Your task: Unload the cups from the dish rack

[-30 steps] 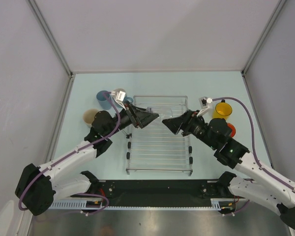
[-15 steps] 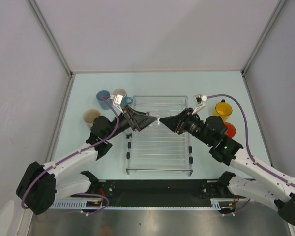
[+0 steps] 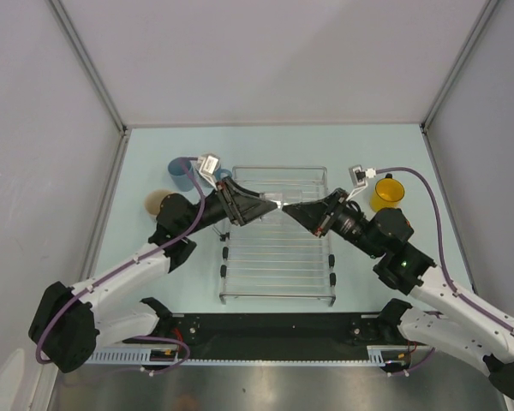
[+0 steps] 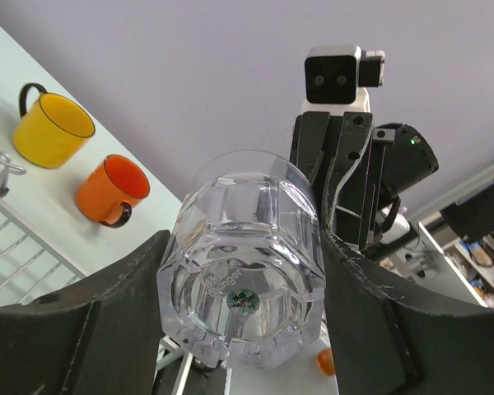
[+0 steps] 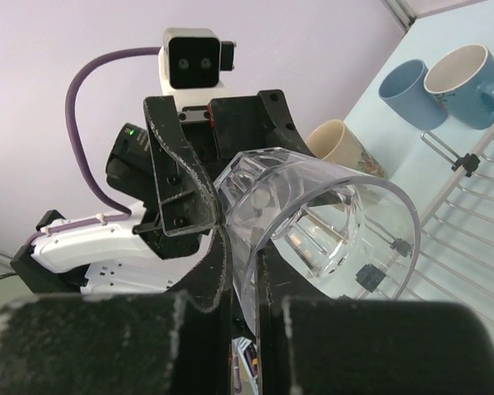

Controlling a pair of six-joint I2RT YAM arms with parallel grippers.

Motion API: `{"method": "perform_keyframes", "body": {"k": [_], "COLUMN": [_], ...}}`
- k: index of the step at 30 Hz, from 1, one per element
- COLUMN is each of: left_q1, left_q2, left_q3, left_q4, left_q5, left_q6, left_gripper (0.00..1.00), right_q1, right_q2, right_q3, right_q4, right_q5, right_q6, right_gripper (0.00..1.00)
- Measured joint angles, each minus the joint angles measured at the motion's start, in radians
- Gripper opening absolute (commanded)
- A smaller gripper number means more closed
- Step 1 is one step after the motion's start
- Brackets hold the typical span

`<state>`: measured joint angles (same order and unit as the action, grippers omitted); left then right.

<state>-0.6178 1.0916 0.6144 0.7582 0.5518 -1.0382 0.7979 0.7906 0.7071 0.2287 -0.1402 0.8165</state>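
Since 1.0 s ago: both my arms have stayed almost in place over the far part of the flat silver wire dish rack (image 3: 274, 265). The small gap between my grippers' tips is still there above the rack's far bars.

Small clear faceted glass (image 4: 243, 255): off the rack, in the air above its far bars. It lies on its side, with the base toward my left wrist camera and the mouth toward my right arm.

Left gripper (image 3: 271, 204): clenched on the glass, one finger pressed against each side of the base end.

Right gripper (image 3: 289, 208): closed on the rim. In the right wrist view the glass wall runs down into the narrow slit between my two fingers, one inside the mouth and one outside. Both grippers hold the glass at once.

Other cups, all standing on the pale green table (image 3: 360, 154), off the rack:
- round yellow mug (image 3: 387, 192), right of the rack's far right corner
- orange mug (image 4: 111, 191), just beside the yellow one, also right of the rack; hidden by my right arm in the top view
- two light blue cups (image 5: 407, 92), by the rack's far left corner
- tall beige cup (image 3: 157, 202), left of the rack, nearer my bases than the blue pair
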Motion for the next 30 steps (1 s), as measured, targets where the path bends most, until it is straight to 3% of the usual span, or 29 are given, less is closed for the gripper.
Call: {"method": "perform_keyframes", "body": {"k": [1, 2, 10, 17, 23, 30], "left_q1": [-0.002, -0.003, 0.054, 0.061, 0.064, 0.065], "left_q2": [0.001, 0.002, 0.048, 0.060, 0.054, 0.024], "left_q3": [0.015, 0.034, 0.108, 0.117, 0.146, 0.181], "left_q4": [-0.019, -0.044, -0.264, -0.421, -0.620, -0.855], "left_q5": [0.011, 0.028, -0.062, -0.172, -0.314, -0.456], "left_q6": [0.005, 0.014, 0.118, 0.143, 0.161, 0.156], "left_gripper": [0.80, 0.84, 1.00, 1.00, 1.00, 0.99], "right_q1": [0.003, 0.006, 0.003, 0.004, -0.035, -0.268], "right_q2": [-0.016, -0.028, -0.089, -0.049, 0.245, 0.749], "right_q3": [0.000, 0.000, 0.040, 0.134, 0.477, 0.962], "right_q4": [-0.012, -0.021, -0.231, -0.413, -0.557, -0.764], "right_q5": [0.006, 0.011, 0.127, 0.300, 0.585, 0.695], "right_q6": [-0.004, -0.008, -0.117, -0.187, -0.296, -0.301], "right_gripper": [0.00, 0.00, 0.00, 0.00, 0.00, 0.00]}}
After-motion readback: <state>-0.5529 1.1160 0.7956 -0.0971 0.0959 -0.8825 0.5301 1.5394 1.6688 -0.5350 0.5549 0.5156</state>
